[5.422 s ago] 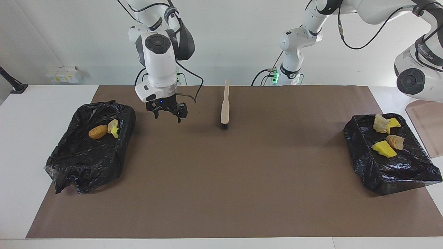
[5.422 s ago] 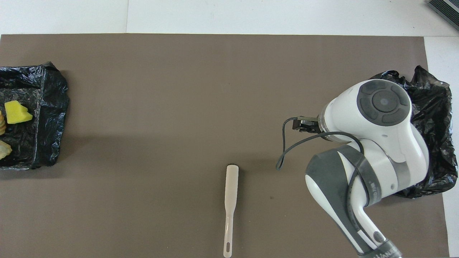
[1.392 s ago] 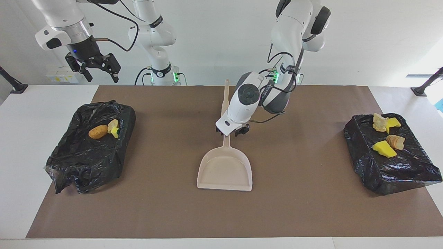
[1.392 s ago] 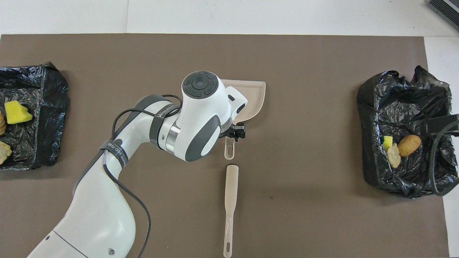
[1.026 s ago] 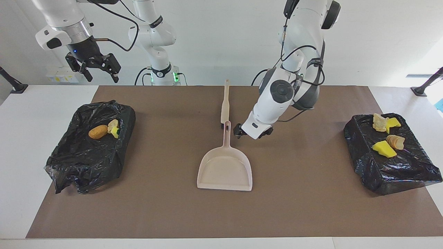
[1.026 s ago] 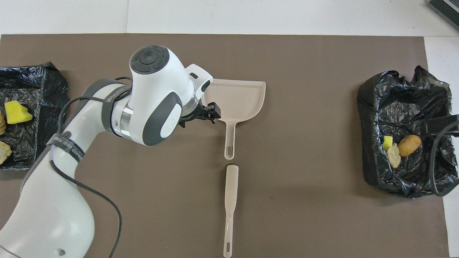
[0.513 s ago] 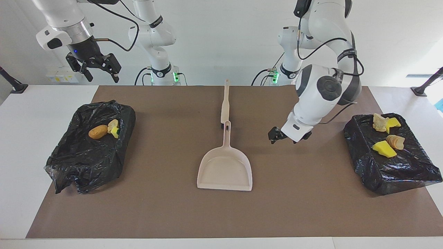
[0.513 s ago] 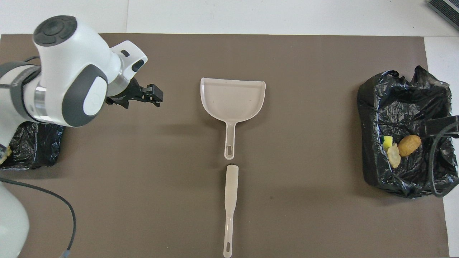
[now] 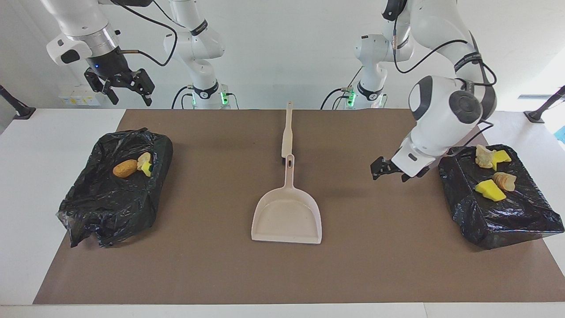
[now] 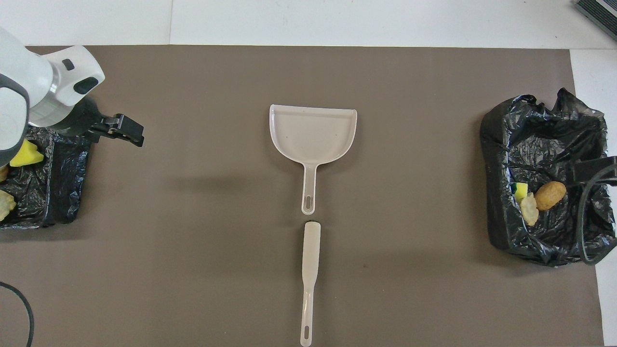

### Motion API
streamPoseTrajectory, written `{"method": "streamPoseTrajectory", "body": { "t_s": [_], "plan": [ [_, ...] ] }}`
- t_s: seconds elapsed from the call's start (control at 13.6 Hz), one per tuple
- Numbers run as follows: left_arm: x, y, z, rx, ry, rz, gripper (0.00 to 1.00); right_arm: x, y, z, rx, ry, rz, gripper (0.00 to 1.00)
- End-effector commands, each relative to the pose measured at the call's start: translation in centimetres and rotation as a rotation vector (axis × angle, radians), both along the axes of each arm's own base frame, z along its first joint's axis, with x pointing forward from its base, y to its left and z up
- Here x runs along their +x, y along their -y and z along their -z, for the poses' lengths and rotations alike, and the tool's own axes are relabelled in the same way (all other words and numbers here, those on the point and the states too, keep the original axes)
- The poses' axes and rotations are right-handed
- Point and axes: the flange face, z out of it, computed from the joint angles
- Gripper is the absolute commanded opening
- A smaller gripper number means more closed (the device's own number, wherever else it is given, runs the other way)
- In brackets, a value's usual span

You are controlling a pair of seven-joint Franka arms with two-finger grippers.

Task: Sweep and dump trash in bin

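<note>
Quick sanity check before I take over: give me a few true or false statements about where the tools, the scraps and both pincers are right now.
1. The dustpan lies empty on the mat. True.
2. The left pincer holds the brush. False: it holds nothing and hangs over the mat beside the bin at the left arm's end.
3. The brown oval lump lies in the bin at the right arm's end. True.
4. The right pincer rests on the dustpan's handle. False: it is raised near that bin.
</note>
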Motion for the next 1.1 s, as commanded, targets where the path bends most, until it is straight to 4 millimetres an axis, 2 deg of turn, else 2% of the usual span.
{"method": "streamPoseTrajectory", "body": {
  "t_s": [0.0, 0.15, 0.44, 0.66, 0.81, 1.03],
  "plan": [
    [-3.2, -0.6, -1.6, 0.039, 0.014, 0.046, 1.00, -0.7, 0.1, 0.0, -0.012, 0.004, -0.019, 1.00],
    [-3.6, -1.5, -3.1, 0.044, 0.012, 0.022, 1.00, -0.7, -0.2, 0.1, -0.012, 0.003, -0.022, 1.00],
    [-4.0, -2.0, -5.2, 0.077, -0.002, 0.021, 1.00, -1.2, -2.4, 0.5, -0.011, -0.006, -0.011, 1.00],
    [-4.6, -2.4, -6.5, 0.074, 0.014, 0.012, 1.00, -1.2, -2.6, 0.4, -0.010, -0.003, -0.020, 1.00],
    [-5.8, -2.6, -6.7, 0.081, 0.001, 0.010, 1.00, -1.2, -2.6, 0.5, -0.008, -0.004, -0.021, 1.00],
    [-5.9, -2.1, -7.5, 0.081, 0.025, 0.015, 1.00, -1.2, -2.5, 0.4, -0.006, -0.003, -0.018, 1.00]
  ]
}}
